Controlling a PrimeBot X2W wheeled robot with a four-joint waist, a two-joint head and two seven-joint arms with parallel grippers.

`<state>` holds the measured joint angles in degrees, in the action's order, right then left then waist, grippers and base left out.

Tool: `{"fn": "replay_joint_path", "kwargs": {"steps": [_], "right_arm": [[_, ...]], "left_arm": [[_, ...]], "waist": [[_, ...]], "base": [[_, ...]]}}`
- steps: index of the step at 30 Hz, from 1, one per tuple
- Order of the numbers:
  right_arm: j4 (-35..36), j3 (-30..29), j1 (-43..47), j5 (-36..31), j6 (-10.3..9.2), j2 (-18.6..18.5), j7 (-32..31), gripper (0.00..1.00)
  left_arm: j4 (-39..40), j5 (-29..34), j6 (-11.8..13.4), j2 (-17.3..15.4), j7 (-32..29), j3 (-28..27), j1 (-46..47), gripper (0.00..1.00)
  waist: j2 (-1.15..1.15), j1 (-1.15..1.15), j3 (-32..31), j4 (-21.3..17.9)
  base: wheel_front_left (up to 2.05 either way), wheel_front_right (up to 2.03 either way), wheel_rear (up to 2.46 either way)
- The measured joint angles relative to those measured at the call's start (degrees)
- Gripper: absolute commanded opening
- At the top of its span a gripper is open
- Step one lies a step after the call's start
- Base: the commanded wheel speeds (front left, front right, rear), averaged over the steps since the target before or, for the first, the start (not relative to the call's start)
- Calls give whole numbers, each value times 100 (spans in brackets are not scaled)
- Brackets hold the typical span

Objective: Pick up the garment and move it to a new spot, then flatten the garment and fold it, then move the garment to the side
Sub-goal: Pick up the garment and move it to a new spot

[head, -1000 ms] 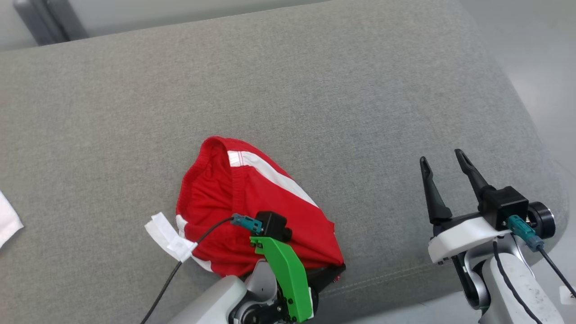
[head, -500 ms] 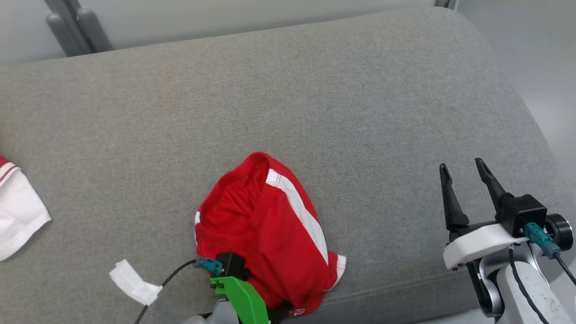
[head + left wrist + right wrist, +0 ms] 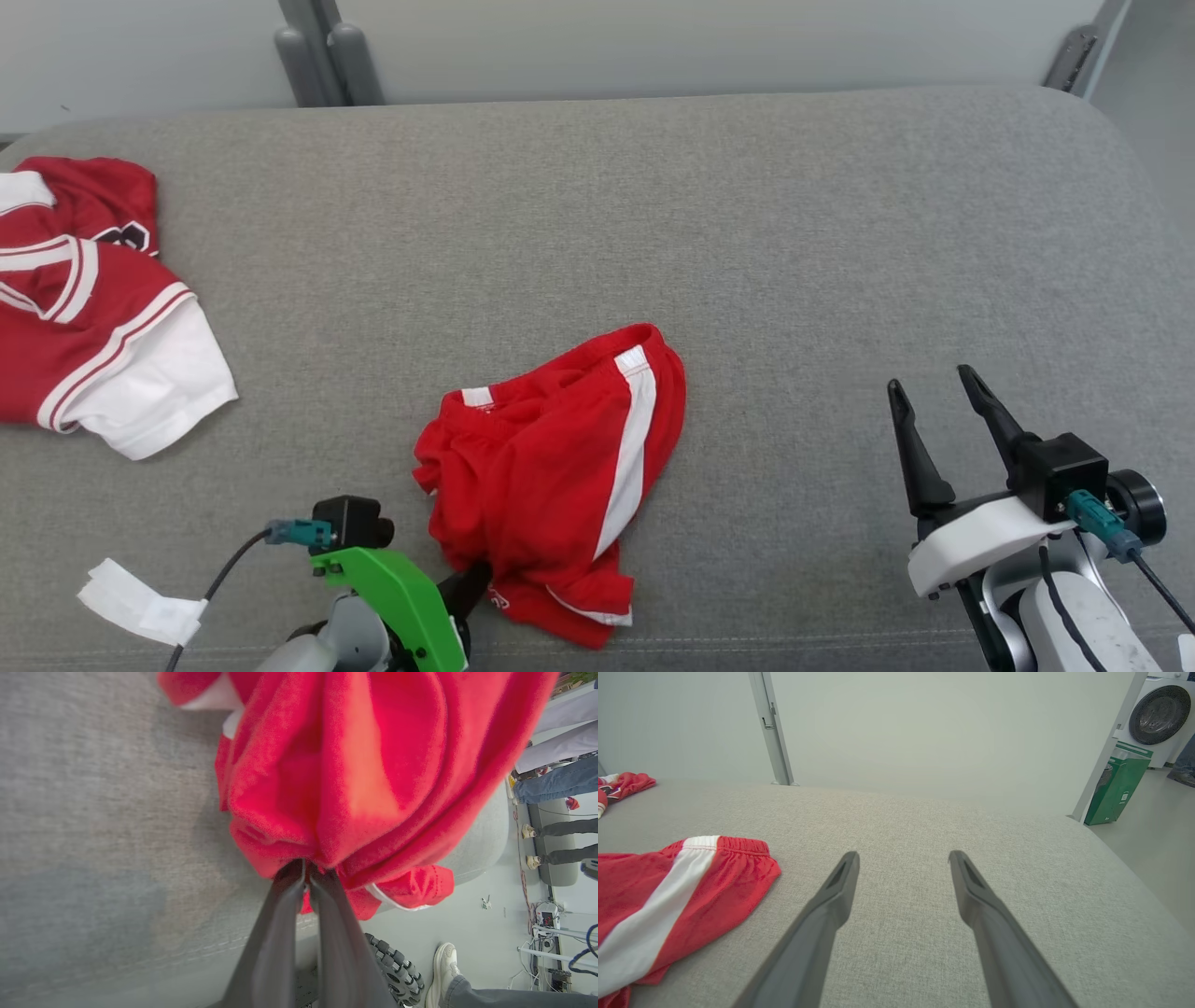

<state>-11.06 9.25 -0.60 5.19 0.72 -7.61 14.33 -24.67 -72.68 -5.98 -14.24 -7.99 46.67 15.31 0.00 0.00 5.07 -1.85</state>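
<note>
Garment (image 3: 560,467) in low, closed left gripper (image 3: 307,870)

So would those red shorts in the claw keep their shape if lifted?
Probably not: the red shorts lie in soft bunched folds, gathered where the left claw pinches them, so they'd likely droop. They look thin, so probably light. Unlikely to slide on the rough grey cushion.
</note>
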Motion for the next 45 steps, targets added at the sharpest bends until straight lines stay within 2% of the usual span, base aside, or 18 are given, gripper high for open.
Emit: {"fn": "replay_joint_path", "kwargs": {"steps": [4, 9, 16, 20, 21, 22, 23, 24, 25, 36, 38, 45], "right_arm": [[-41, 121, 2, -12, 81, 8, 0, 100], [-115, 300, 2, -38, 180, 42, 0, 100], [-182, 391, 2, -79, 226, 54, 0, 100], [-210, 446, 1, -131, 230, 76, 0, 100], [-225, 481, 0, -136, 242, 83, 0, 100], [-235, 504, 0, -138, 279, 96, 0, 100], [-235, 510, 0, -138, 280, 118, 0, 100], [-235, 501, 0, -138, 279, 129, 0, 100], [-235, 482, 0, -138, 279, 129, 0, 100], [-230, 410, 0, -137, 272, 129, 0, 100], [-225, 468, -2, -137, 282, 129, 0, 100], [-236, 880, -68, -234, 455, 115, 0, 100]], "left_arm": [[-80, 124, 104, -218, 42, -66, 74, 0], [-178, 245, 205, -505, 102, -260, 346, 14], [-274, 358, 308, -575, 103, -270, 693, 7], [-487, 748, 499, -654, 230, -221, 855, 7], [-533, 751, 513, -684, 258, -231, 855, 11], [-569, 747, 561, -693, 258, -242, 851, 34], [-584, 733, 577, -688, 258, -244, 844, 47], [-586, 730, 576, -665, 259, -240, 843, 95], [-586, 730, 576, -625, 307, -241, 843, 100], [-569, 721, 614, -420, 764, -265, 720, 100], [-537, 760, 689, -410, 864, -255, 628, 100], [-307, 847, 809, -254, 1183, -254, 280, 100]], "waist": [[0, 0, -91, 216], [0, 0, -206, 354], [0, 0, -229, 362], [0, 0, -203, 322], [0, 0, -201, 306], [0, 0, -199, 286], [0, 0, -195, 266], [0, 0, -186, 250], [0, 0, -176, 238], [0, 0, -211, 276], [0, 0, -240, 318], [0, 0, -317, 538]], "base": [[0, 0, 0], [0, 0, 0], [0, 0, 0], [0, 0, 0], [0, 0, 0], [0, 0, 0], [0, 0, 0], [0, 0, 0], [0, 0, 0], [0, 0, 0], [0, 0, 0], [0, 0, 0]]}}
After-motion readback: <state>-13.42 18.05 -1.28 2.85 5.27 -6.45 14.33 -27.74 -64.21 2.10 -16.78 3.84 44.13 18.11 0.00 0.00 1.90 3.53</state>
